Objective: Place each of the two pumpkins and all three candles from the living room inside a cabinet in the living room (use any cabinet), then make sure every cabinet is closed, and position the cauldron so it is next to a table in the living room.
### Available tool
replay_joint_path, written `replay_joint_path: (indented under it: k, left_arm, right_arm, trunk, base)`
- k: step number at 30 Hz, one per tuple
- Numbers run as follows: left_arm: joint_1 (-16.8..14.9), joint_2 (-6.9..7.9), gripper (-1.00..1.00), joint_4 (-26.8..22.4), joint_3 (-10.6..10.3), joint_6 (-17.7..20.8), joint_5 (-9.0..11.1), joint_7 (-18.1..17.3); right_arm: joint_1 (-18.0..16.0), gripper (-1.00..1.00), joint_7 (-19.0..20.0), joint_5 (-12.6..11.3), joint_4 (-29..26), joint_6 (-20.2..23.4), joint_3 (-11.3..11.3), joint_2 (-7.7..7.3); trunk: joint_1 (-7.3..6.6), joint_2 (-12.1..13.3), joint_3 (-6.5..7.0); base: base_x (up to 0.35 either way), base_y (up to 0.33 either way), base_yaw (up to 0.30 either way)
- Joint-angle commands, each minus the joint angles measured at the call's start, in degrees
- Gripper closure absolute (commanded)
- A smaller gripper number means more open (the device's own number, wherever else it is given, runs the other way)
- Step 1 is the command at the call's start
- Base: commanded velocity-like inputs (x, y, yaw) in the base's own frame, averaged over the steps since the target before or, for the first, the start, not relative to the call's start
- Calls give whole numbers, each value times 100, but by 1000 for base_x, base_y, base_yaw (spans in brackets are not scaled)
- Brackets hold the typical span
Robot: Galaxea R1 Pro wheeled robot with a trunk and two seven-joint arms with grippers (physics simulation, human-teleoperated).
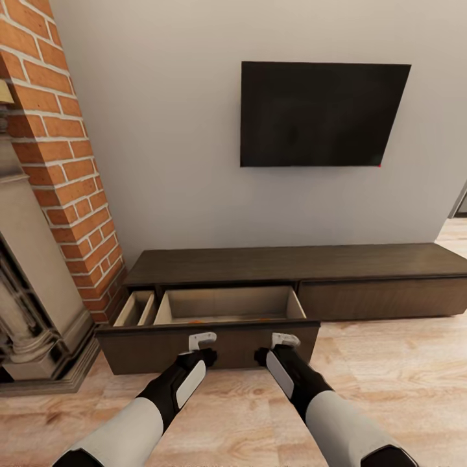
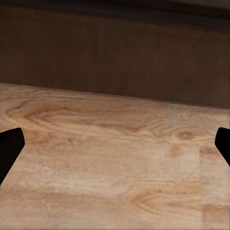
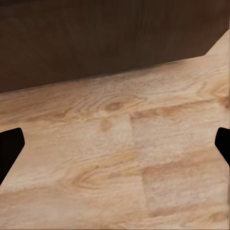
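Observation:
The long low dark-brown cabinet (image 1: 295, 263) stands against the wall under the television. Its left drawer (image 1: 227, 303) is pulled out, showing pale wood insides. Thin orange slivers show just behind the drawer front (image 1: 149, 350); I cannot tell what they are. The candles, the cauldron and the table are out of view. My left gripper (image 1: 202, 340) and right gripper (image 1: 285, 339) hang side by side just in front of the drawer front, above the floor. Both are open with nothing between the fingers: left gripper (image 2: 115, 148), right gripper (image 3: 115, 148). The cabinet's right drawer front (image 1: 383, 298) is shut.
A brick column (image 1: 61, 149) and a stone fireplace surround (image 1: 32, 305) stand at the left, close to the open drawer's left end. A black television (image 1: 321, 113) hangs on the wall. Pale wood floor (image 1: 389, 376) stretches to the right and toward me.

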Motion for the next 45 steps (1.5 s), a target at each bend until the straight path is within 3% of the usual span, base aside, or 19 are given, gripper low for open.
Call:
replay_joint_path:
  k: [1, 6, 8, 11, 14, 18, 27, 36, 45]
  left_arm:
    - [-3, 0, -100, -1, -22, 6, 20, 41]
    - [22, 0, -100, 18, -38, -217, -78, 32]
    - [29, 0, -100, 59, -41, -389, -260, 24]
    - [39, 0, -100, 222, -47, -780, -694, 18]
    - [58, 0, -100, 304, -49, -1066, -912, 11]
    - [74, 0, -100, 323, -49, -1136, -966, 8]
    - [54, 0, -100, 326, -57, -1187, -993, 7]
    - [51, 0, -100, 326, -58, -1480, -1001, 4]
    - [60, 0, -100, 479, -65, -1996, -1153, 6]
  right_arm:
    - [-2, -100, -46, -38, 2, -90, 102, 0]
    - [1, -100, -45, -41, 26, -382, 233, 0]
    - [1, -100, -45, -43, 29, -398, 238, 0]
    - [1, -100, -45, -41, 30, -413, 241, 0]
    - [8, -100, -42, -38, 30, -417, 242, 0]
    - [18, -100, -44, -25, 32, -465, 247, 0]
    - [44, -100, 77, -7, 401, -1360, 277, 0]
    - [45, -100, 308, 4, 799, -2182, 298, -6]
    - [54, -100, 488, -3, 973, -2994, 884, -7]
  trunk:
    - [22, -44, -24]
    - [132, -245, -114]
    - [175, -325, -150]
    - [241, -445, -204]
    - [307, -566, -257]
    - [395, -726, -329]
    - [593, -1087, -491]
    - [790, -1448, -652]
    - [988, -1809, -814]
  base:
    - [0, 0, 13]
    - [0, 0, 3]
    - [0, 0, 0]
    - [0, 0, 0]
    - [0, 0, 0]
    - [0, 0, 0]
    - [0, 0, 0]
    - [0, 0, 0]
    - [0, 0, 0]
